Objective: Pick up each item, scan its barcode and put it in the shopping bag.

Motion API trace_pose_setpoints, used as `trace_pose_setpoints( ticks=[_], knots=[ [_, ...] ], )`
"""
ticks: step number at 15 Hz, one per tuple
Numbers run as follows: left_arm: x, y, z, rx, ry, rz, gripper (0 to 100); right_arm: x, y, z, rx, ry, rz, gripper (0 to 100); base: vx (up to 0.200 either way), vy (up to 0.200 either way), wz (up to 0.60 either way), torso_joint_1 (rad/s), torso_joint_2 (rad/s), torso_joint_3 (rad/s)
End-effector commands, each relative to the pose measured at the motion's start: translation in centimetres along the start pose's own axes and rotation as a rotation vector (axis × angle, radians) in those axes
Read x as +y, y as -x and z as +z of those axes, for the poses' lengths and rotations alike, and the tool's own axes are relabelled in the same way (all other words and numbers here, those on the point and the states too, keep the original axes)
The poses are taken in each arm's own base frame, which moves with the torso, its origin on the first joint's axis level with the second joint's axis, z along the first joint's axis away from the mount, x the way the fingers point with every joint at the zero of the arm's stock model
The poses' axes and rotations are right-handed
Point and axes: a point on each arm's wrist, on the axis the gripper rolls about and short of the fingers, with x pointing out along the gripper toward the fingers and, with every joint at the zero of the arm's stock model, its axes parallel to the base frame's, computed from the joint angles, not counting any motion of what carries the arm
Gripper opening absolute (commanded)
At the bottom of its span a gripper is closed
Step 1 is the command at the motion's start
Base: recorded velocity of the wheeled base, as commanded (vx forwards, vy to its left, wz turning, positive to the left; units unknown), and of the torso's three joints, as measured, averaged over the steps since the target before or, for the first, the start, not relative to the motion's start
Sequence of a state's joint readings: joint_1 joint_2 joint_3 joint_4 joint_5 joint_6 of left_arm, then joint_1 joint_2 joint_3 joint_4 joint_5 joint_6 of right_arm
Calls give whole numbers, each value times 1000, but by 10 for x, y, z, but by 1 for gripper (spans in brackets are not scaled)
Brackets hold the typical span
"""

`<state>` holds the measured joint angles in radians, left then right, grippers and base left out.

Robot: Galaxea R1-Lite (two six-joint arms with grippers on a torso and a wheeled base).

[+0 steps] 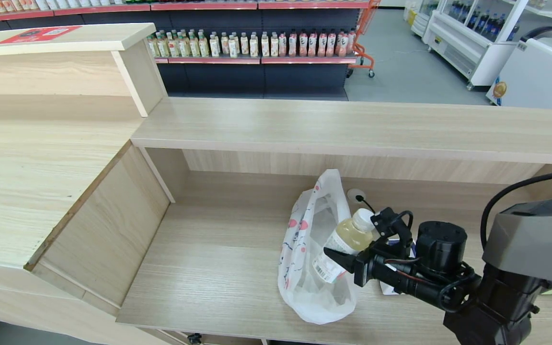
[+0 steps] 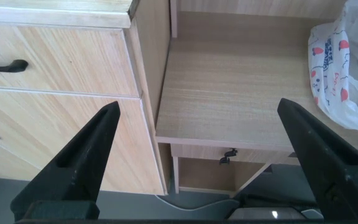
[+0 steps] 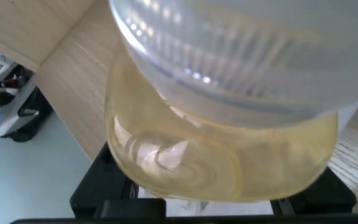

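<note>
Left gripper (image 2: pixel 199 106): fingers spread wide with nothing between them; it hangs off the counter's (image 2: pixel 229 93) near edge, likely parked out of the way.
Shopping bag (image 1: pixel 300 249): white printed plastic, slumped open just ahead of the right gripper.
Drink bottle (image 1: pixel 345 238): pale yellow with a white cap, tilted, its base at the bag's mouth, probably the drop-in step.
Right gripper (image 1: pixel 352 249): clamped on the bottle's sides, angled to slide it in.

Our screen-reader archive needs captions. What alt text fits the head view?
The right gripper holds a tilted bottle of pale yellow drink, white cap up, at the mouth of a white plastic shopping bag on a light wooden counter. Behind it stand stocked store shelves.
</note>
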<state>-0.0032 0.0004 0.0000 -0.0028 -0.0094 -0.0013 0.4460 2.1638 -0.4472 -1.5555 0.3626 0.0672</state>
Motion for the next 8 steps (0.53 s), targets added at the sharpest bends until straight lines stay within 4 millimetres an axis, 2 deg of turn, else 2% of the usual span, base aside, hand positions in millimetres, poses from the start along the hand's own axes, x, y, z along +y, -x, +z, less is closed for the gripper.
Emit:
trace_pose_setpoints(
  ticks=[1,4,8],
  knots=[
    [0,0,0,-1,0,0,100,-2,-9,-11,16,-1,25,0,0,0,0,0,0,0],
    [0,0,0,-1,0,0,100,-7,-20,-18,18,9,36,0,0,0,0,0,0,0],
    [0,0,0,1,0,0,100,-18,-29,-30,33,152,19,0,0,0,0,0,0,0]
  ],
)
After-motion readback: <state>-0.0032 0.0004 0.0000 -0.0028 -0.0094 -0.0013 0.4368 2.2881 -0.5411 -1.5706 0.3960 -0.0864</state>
